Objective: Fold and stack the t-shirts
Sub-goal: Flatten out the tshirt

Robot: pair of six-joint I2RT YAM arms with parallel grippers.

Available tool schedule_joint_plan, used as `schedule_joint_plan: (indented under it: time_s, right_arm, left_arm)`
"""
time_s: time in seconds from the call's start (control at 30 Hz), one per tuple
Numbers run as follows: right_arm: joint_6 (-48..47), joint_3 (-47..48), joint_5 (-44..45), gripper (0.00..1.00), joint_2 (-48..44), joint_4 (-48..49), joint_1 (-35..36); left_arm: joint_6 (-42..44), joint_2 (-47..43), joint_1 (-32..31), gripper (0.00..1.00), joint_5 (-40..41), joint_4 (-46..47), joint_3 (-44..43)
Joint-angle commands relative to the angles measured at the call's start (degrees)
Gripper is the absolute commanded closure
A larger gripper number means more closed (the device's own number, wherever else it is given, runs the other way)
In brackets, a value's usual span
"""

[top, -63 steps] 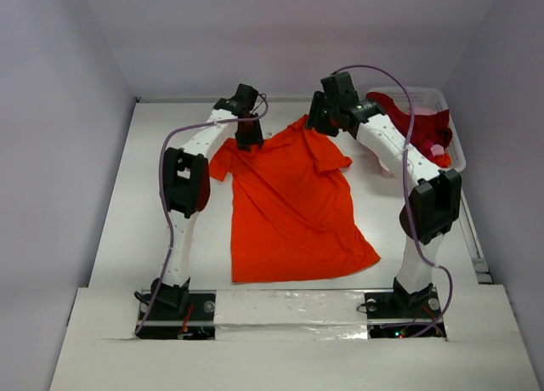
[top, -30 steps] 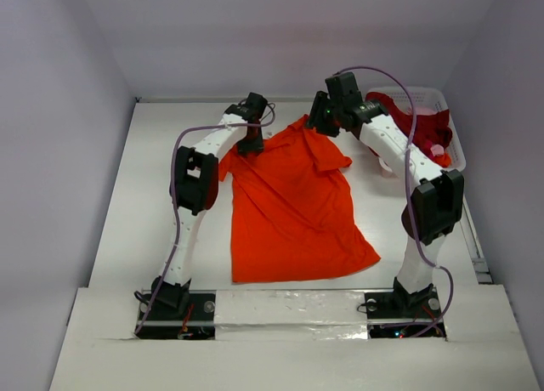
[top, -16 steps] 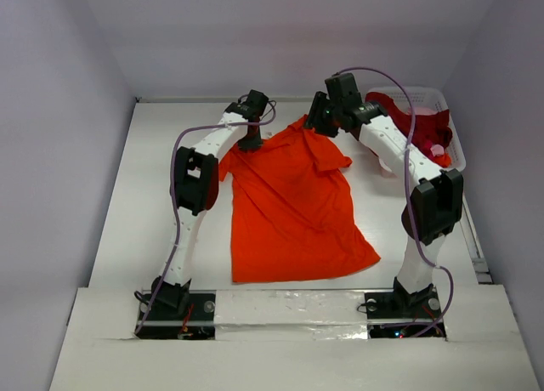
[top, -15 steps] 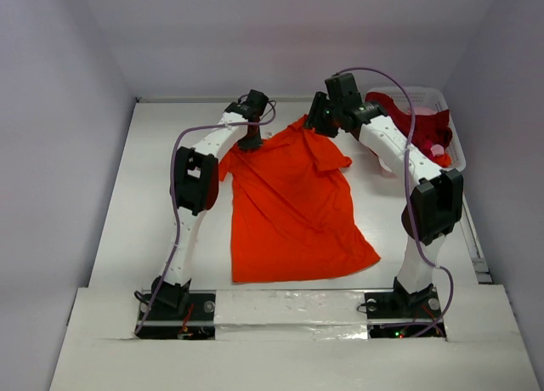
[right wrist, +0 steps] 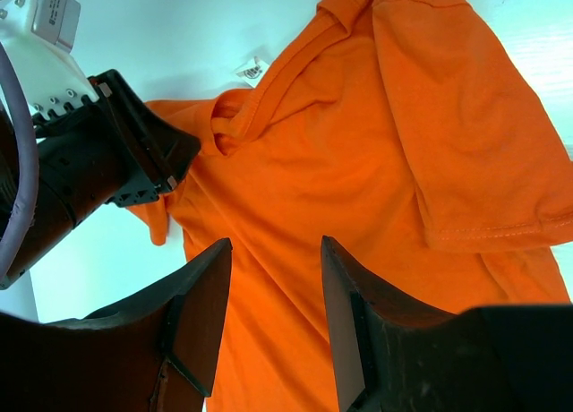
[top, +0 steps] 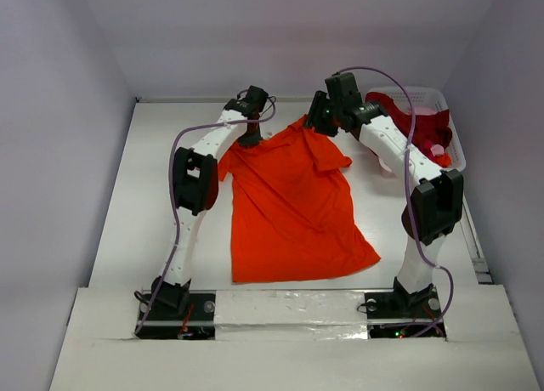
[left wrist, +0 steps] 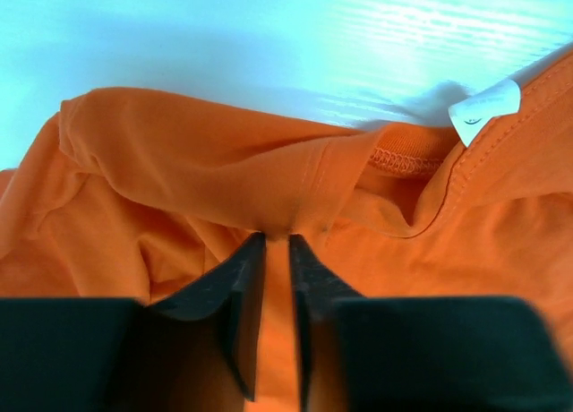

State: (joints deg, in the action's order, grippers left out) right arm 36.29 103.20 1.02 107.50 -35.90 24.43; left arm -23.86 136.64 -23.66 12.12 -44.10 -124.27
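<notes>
An orange-red t-shirt (top: 293, 204) lies spread on the white worktop (top: 153, 187), collar (left wrist: 398, 157) toward the far edge. The left hand (left wrist: 276, 242) is nearly closed, pinching a raised fold of soft knit beside the ribbed collar. The right hand (right wrist: 273, 246) hovers half open over the other shoulder, holding nothing. So thin a pinch could slip when lifted, bunching the shirt. A dark crimson t-shirt (top: 408, 119) drapes the lattice basket (top: 455, 144) at the far right corner.

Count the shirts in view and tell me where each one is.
2. An orange shirt lies spread on the table; a dark red shirt is draped over the basket at far right. Others may be hidden under it.
</notes>
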Motion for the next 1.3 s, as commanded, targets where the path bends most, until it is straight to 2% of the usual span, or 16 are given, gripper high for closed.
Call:
schedule_joint_plan:
  time_s: [0.0,0.03,0.1,0.13,0.2,0.43,1.03,1.27]
  right_arm:
    - [0.36,0.25,-0.49,0.50,-2.91,2.50,-0.26]
    - [0.36,0.25,-0.49,0.50,-2.83,2.50,-0.26]
    - [0.36,0.25,-0.49,0.50,-2.83,2.59,-0.26]
    - [0.36,0.34,-0.49,0.50,-2.83,2.50,-0.26]
    - [0.44,0.34,-0.49,0.50,-2.74,2.59,-0.26]
    - [0.53,0.16,-0.49,0.50,-2.74,2.77,-0.26]
    - [1.06,1.48,-2.51,0.50,-2.65,2.85,-0.26]
    - [1.06,1.57,-2.51,0.50,-2.83,2.76,-0.26]
  left_arm:
    - [0.30,-3.74,-0.25,0.81,1.15,-1.34,-2.12]
    - [0.39,-4.18,-0.25,0.72,1.33,-0.82,-1.16]
    - [0.48,-5.32,-0.25,0.63,1.76,-0.29,-0.28]
    - [0.56,-5.59,-0.77,0.52,1.85,-0.03,0.25]
    - [0.83,-5.86,-0.77,0.47,2.38,0.15,0.60]
    - [1.36,-4.10,-0.77,0.51,2.47,0.76,0.17]
    - [3.29,1.08,-1.83,0.50,3.26,0.33,-2.56]
    - [3.12,1.09,-1.83,0.51,3.17,1.65,0.08]
